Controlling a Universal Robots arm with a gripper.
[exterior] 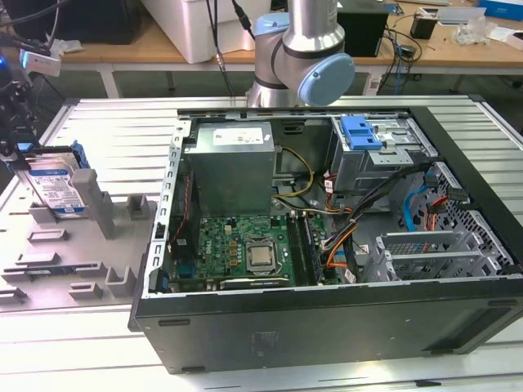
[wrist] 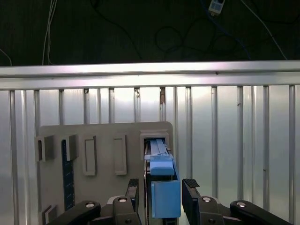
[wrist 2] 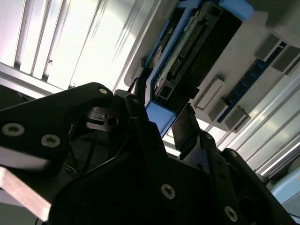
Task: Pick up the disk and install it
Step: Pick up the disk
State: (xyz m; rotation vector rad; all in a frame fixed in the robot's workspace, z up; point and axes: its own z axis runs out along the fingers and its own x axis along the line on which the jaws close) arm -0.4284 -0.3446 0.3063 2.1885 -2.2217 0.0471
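The disk [exterior: 59,189], silver with a white-and-blue label and a blue frame, stands on edge and slightly tilted in a slot of the grey holder plate [exterior: 49,245] at the exterior view's far left. My gripper [exterior: 33,159] comes down on its upper end. In both wrist views the two black fingers [wrist: 190,187] stand part open on either side of the disk's blue frame [wrist: 165,197], with the disk's far end still in the holder's slot [wrist: 157,140]. The disk's connector edge [wrist 2: 187,51] runs away from my gripper [wrist 2: 161,117].
An open computer case [exterior: 327,327] lies on the slatted metal table [exterior: 98,351] to the exterior view's right. Inside are a grey power supply box [exterior: 233,163], a motherboard [exterior: 237,245], cables and a drive cage with a blue tab [exterior: 364,131]. The arm's base [exterior: 298,57] stands behind the case.
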